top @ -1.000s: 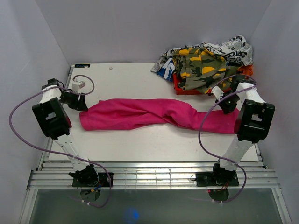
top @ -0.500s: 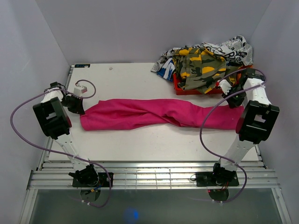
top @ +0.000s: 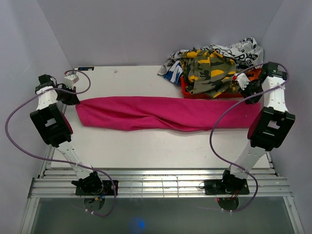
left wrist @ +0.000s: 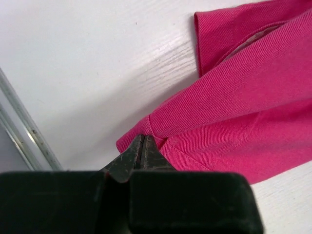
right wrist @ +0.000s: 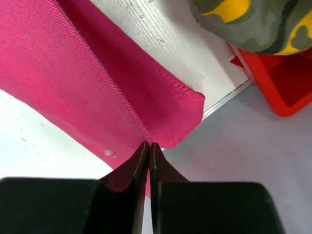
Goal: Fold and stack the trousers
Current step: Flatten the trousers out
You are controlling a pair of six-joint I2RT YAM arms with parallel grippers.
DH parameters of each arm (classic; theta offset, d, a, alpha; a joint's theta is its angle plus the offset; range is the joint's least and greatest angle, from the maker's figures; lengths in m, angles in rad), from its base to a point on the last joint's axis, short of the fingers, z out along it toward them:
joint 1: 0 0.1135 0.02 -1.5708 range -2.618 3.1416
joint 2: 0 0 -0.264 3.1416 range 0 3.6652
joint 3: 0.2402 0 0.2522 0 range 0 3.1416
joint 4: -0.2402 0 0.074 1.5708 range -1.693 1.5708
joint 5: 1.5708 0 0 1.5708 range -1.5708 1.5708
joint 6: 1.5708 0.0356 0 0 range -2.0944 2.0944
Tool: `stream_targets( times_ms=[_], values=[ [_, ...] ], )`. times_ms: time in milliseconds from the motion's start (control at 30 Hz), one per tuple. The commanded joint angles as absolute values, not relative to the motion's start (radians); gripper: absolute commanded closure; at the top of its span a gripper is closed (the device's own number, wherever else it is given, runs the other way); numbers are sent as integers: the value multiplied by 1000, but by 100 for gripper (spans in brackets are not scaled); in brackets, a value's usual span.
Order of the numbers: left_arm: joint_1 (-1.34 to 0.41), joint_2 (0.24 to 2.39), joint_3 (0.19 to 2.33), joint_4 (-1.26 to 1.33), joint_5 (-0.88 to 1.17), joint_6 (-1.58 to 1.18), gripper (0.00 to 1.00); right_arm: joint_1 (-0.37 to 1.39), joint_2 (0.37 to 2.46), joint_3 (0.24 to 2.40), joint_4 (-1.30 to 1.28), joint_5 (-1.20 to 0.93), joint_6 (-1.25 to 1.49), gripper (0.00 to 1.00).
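Holding the trousers point(top: 165, 113) taut across the surface point(top: 146, 151), from left edge to right edge.
My left claw point(left wrist: 144, 140) and right claw point(right wrist: 148, 145) each pinch one end; next, I judge, comes laying them flat and letting go.

- Trousers point(top: 161, 113): plain hot pink, no pattern; fine diagonal weave seen close up.
- Table point(top: 136, 146): white, faint grain.
- Bin point(top: 195, 95), far right corner: red.
- Camouflage garment point(top: 207, 70), on the bin: olive and dark green with yellow blotches.
- Printed cloth point(top: 243, 51), behind it: white with black print.
- Striped cloth point(top: 171, 74), left of the pile: blue and white.
- Cables point(top: 210, 139): purple.
- Arms point(top: 265, 126): white links, black housings.
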State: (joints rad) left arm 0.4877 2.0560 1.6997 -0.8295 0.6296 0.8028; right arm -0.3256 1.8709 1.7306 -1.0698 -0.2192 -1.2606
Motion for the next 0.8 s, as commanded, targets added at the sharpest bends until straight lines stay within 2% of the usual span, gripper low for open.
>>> stream_targets(
  times_ms=[0, 200, 300, 400, 433, 533, 667, 767],
  values=[
    [532, 1922, 1714, -744, 725, 798, 100, -363, 1853, 1833, -1130, -242, -1419, 92],
    [645, 1671, 1504, -785, 860, 1008, 100, -457, 1746, 1833, -1267, -324, -1549, 92],
    [719, 1507, 1351, -845, 925, 1133, 100, -523, 1631, 1676, -1264, -313, -1661, 92],
    [848, 1390, 1226, -1009, 943, 1400, 100, -586, 1524, 1482, -1252, -276, -1776, 92],
    [873, 1364, 1188, -1082, 936, 1560, 100, -622, 1499, 1432, -1232, -267, -1805, 92],
    [968, 1267, 1025, -1120, 884, 1765, 100, -693, 1410, 1231, -1186, -212, -1922, 92],
    [1026, 1255, 895, -1167, 753, 1945, 100, -764, 1362, 1010, -1102, -111, -2032, 92],
    [1029, 1253, 850, -1155, 678, 1962, 97, -772, 1359, 960, -1089, -58, -2040, 90]
  ],
)
